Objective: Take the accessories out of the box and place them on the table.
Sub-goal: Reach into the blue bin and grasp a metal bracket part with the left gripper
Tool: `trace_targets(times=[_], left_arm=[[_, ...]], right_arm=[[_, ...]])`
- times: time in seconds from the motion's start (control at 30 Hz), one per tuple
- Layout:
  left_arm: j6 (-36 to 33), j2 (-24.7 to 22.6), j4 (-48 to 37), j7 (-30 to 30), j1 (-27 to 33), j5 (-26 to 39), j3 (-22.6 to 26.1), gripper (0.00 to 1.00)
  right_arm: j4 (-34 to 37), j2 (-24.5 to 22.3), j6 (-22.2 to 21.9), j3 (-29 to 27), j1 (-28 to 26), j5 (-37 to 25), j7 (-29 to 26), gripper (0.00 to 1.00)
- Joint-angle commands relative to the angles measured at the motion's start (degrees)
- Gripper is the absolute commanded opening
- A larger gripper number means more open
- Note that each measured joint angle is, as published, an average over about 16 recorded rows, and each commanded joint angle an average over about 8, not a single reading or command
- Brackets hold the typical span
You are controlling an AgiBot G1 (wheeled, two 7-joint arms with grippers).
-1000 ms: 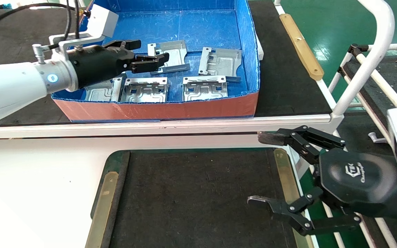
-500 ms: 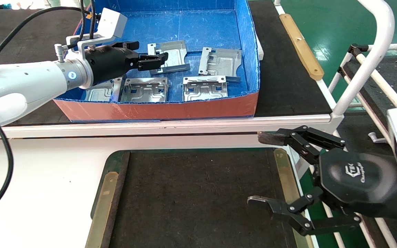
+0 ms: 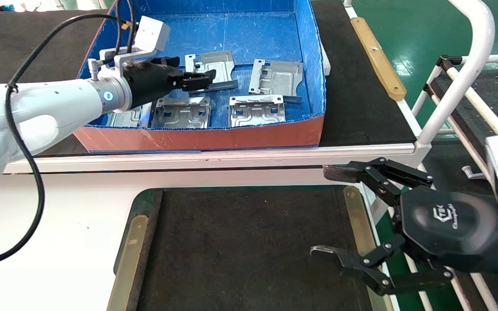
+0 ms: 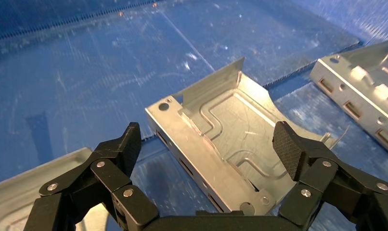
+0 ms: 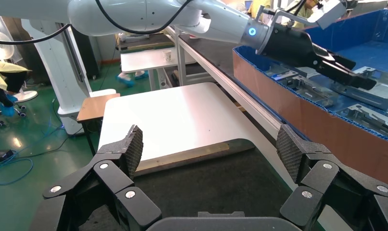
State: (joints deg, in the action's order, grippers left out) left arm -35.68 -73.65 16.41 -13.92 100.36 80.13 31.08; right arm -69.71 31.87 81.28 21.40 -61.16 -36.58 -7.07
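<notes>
The blue box [image 3: 310,65] holds several silvery accessories. My left gripper [image 3: 195,71] is open inside the box, just above the back-left accessory [image 3: 216,65]. In the left wrist view that accessory [image 4: 240,125] lies tilted between the spread fingers of the left gripper [image 4: 207,142], not gripped. Other accessories lie at the back right [image 3: 277,77], front middle [image 3: 182,113] and front right [image 3: 257,111]; one at the front left [image 3: 126,117] is partly hidden by my arm. My right gripper [image 3: 326,211] is open and empty over the right edge of the table's dark mat [image 3: 240,246].
The box stands on a black-matted bench [image 3: 357,99] behind the table. A white tubular frame [image 3: 461,77] rises at the right. In the right wrist view the right gripper [image 5: 211,147] hovers over the mat [image 5: 206,187], with the box's orange face [image 5: 327,125] beyond.
My left arm has swung further right and into the box, bringing the open gripper closer over the back-left accessory. The right arm has not moved.
</notes>
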Motion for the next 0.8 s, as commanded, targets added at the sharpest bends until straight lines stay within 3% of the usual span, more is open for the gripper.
trace_targets(times=[0.03,0.07,0.1,0.27,0.33,0.63,0.73,0.8], left_arm=[[0.4,-0.6,-1.1,0.5,0.2,0.1,0.0,1.00],[0.6,-0.7,-1.4,0.6,0.2,0.1,0.0,0.97],[0.7,-0.9,-1.7,0.7,0.3,0.1,0.0,0.87],[1.0,-1.2,-2.3,0.9,0.4,0.0,0.0,0.24],[0.9,-1.1,-2.3,0.9,0.4,0.0,0.0,0.02],[0.7,-0.9,-1.8,0.8,0.3,0.0,0.0,0.00],[0.7,-0.9,-1.7,0.8,0.3,0.0,0.0,0.13],[0.6,-0.8,-1.7,0.8,0.3,0.0,0.0,0.13]], right_arm=[[0.0,0.0,0.0,0.0,0.0,0.0,0.0,0.95],[0.0,0.0,0.0,0.0,0.0,0.0,0.0,0.87],[0.0,0.0,0.0,0.0,0.0,0.0,0.0,0.75],[0.0,0.0,0.0,0.0,0.0,0.0,0.0,0.12],[0.0,0.0,0.0,0.0,0.0,0.0,0.0,0.00],[0.0,0.0,0.0,0.0,0.0,0.0,0.0,0.00],[0.0,0.0,0.0,0.0,0.0,0.0,0.0,0.00],[0.0,0.0,0.0,0.0,0.0,0.0,0.0,0.00]])
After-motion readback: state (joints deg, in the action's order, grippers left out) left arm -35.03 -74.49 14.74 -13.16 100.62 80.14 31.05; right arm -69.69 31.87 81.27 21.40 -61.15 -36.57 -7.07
